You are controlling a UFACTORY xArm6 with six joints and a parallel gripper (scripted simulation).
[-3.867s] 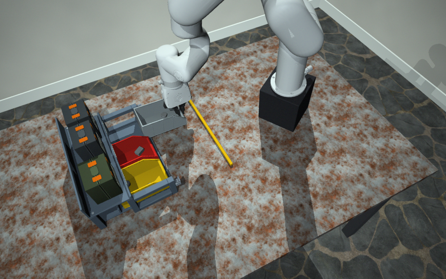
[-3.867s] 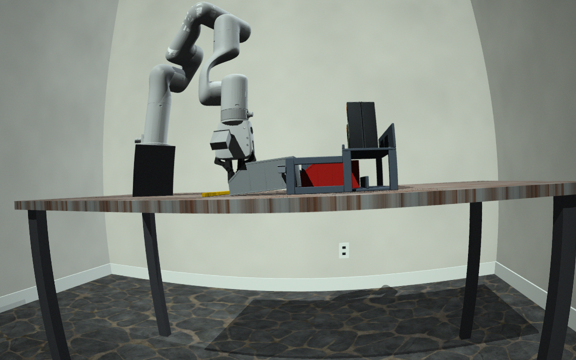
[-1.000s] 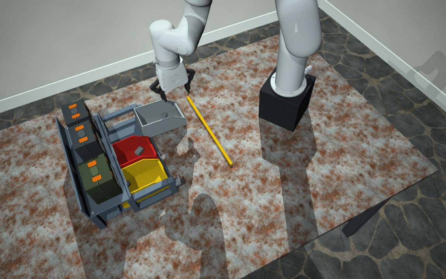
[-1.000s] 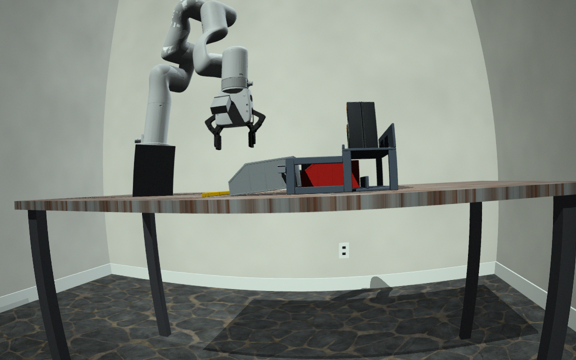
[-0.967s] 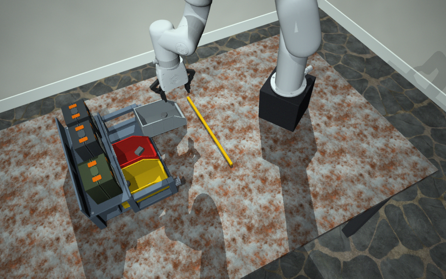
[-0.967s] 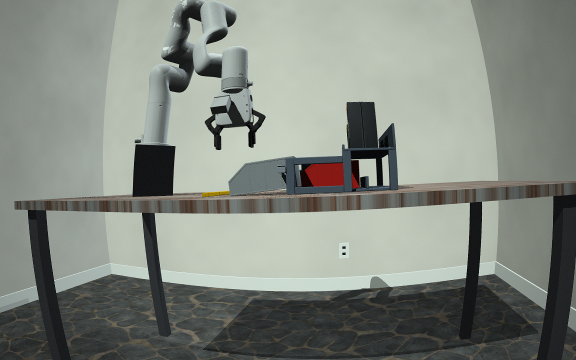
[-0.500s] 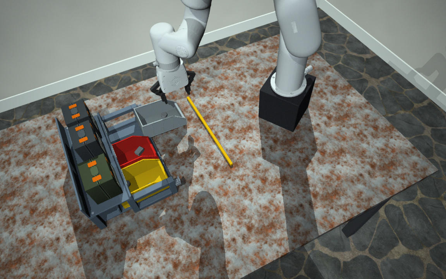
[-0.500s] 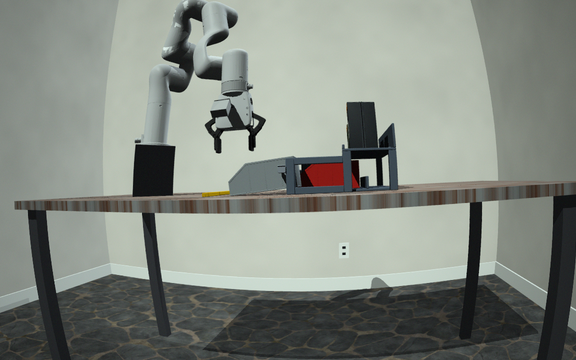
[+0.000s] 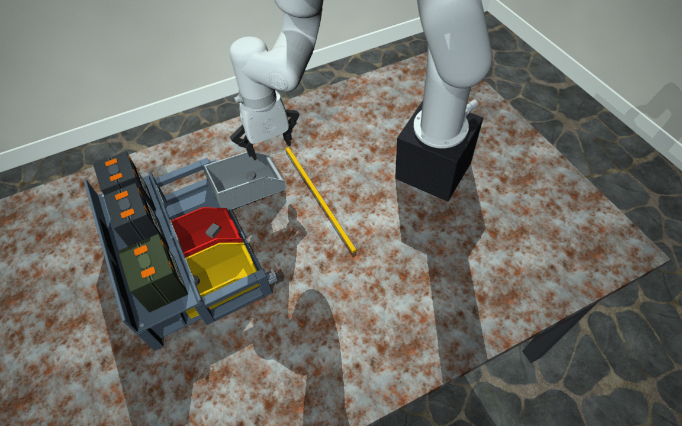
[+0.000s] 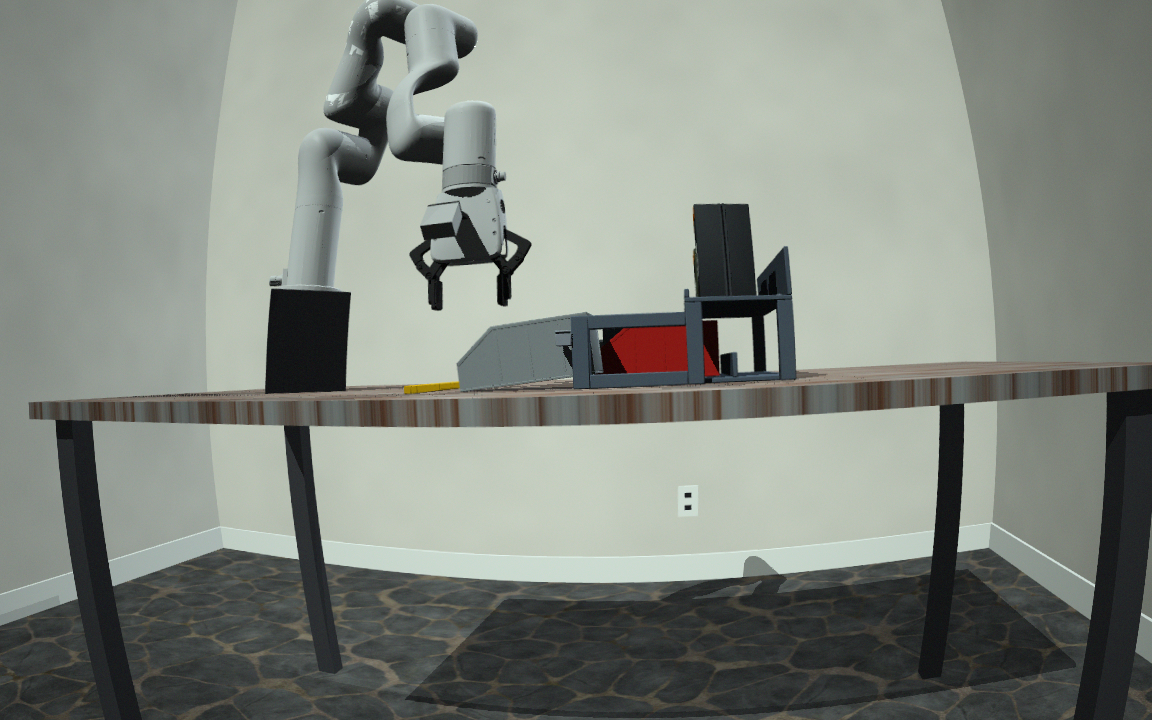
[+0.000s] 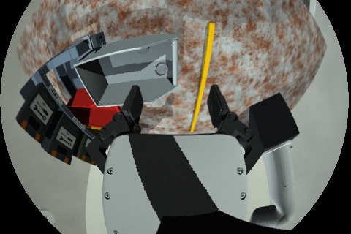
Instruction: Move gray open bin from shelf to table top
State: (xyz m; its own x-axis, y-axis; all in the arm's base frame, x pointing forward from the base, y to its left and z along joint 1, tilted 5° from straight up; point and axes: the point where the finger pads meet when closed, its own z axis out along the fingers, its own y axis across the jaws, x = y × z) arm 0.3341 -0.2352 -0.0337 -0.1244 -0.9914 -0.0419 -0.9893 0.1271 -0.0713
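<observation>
The gray open bin [image 9: 244, 180] sticks out forward from the far end of the blue-gray shelf [image 9: 174, 296], and its rear end is still at the shelf frame. A small round gray part [image 9: 250, 173] lies inside it. It also shows in the wrist view [image 11: 129, 70]. My gripper [image 9: 269, 147] [image 10: 468, 300] is open and empty. It hangs well above the bin's front lip, fingers pointing down, touching nothing. In the wrist view the fingers straddle a yellow bar beside the bin.
A red bin [image 9: 205, 228] and a yellow bin [image 9: 219, 267] sit in the shelf beside the gray one. Dark boxes with orange tags [image 9: 124, 203] stand behind them. A long yellow bar [image 9: 320, 200] lies on the table to the right of the bin. My black base [image 9: 437, 153] stands further right.
</observation>
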